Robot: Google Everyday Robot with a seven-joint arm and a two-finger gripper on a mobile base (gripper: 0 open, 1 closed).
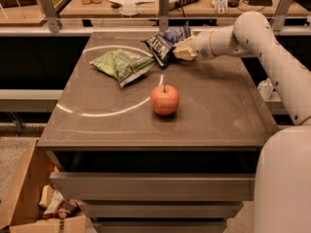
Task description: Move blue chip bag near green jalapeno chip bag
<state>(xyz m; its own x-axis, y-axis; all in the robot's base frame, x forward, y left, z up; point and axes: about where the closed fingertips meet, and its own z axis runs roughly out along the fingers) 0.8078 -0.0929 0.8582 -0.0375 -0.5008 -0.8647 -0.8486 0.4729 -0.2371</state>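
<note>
Navy blue chip bag is pinched in the gripper near the far edge of the bench; carry it low and left, releasing just beside the green jalapeno chip bag, well clear of the apple.

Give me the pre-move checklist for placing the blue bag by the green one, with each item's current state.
1. The gripper is at the back of the table and shut on the right edge of the blue chip bag: ok.
2. The blue chip bag is lifted clear of the table: cannot tell.
3. The green jalapeno chip bag lies flat to the left of the blue chip bag, close but apart: ok.
4. The apple is out of the path, nearer the front edge: ok.
5. There is bare table surface between the two bags for a set-down: not ok.
</note>
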